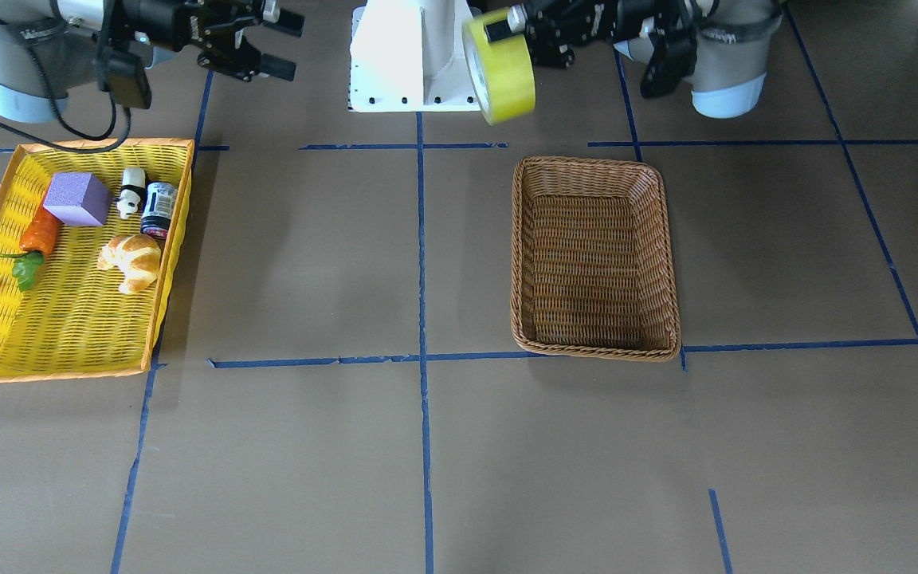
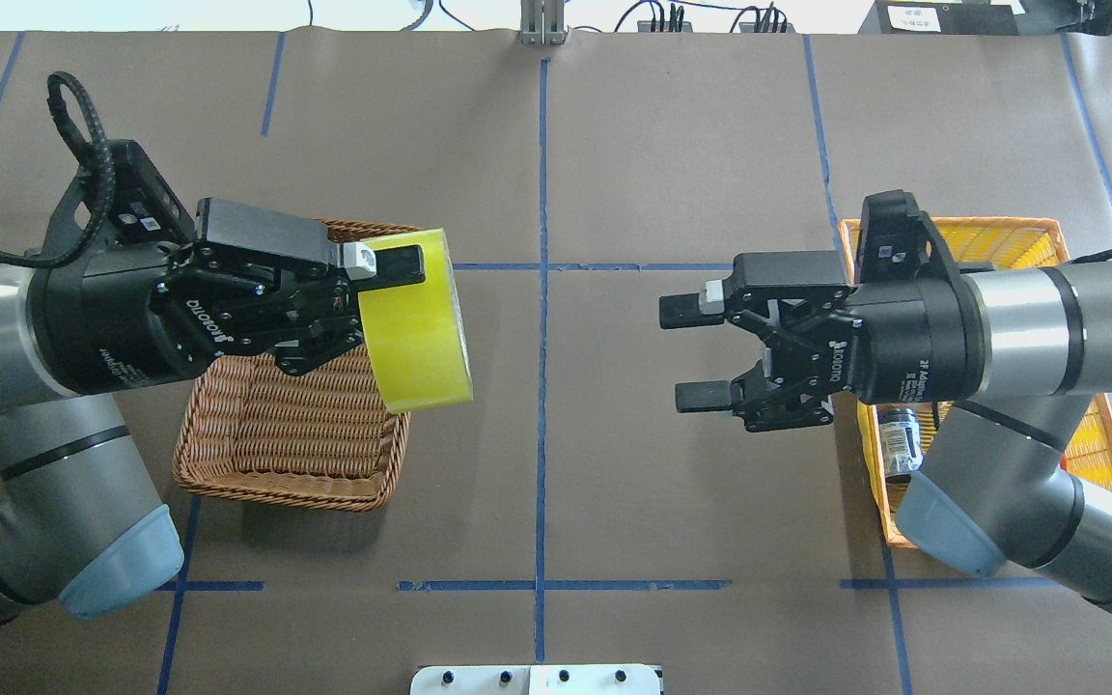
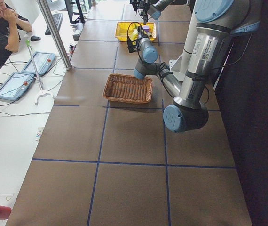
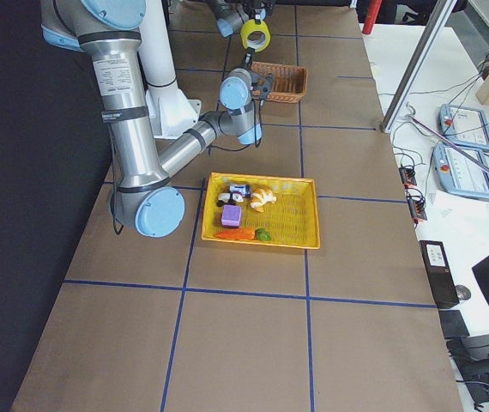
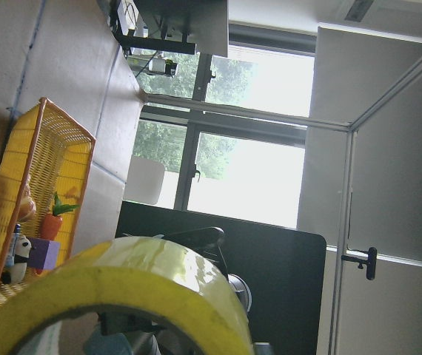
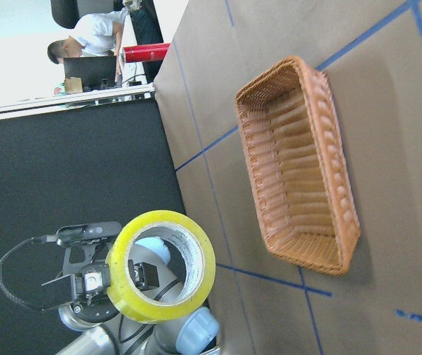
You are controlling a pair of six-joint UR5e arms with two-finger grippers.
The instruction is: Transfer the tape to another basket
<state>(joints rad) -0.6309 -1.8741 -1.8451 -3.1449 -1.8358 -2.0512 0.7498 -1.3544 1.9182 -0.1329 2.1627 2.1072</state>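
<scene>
The yellow tape (image 2: 418,328) hangs in the air, standing on edge, in my left gripper (image 2: 373,304), which is shut on the roll's wall. It is beside the brown wicker basket (image 2: 286,436), near the basket's side that faces the table's middle. The tape also shows in the front view (image 1: 500,68), in the right wrist view (image 6: 163,266) and close up in the left wrist view (image 5: 137,288). The basket (image 1: 590,165) holds nothing. My right gripper (image 2: 683,353) is open and empty, in the air, pointing at the tape across the middle line.
A yellow tray with an orange rim (image 1: 68,319) under the right arm holds a purple block (image 1: 76,199), a carrot (image 1: 38,235), a croissant (image 1: 132,259), a panda figure (image 1: 131,191) and a small can (image 1: 159,209). The white robot base (image 1: 411,56) stands between the arms.
</scene>
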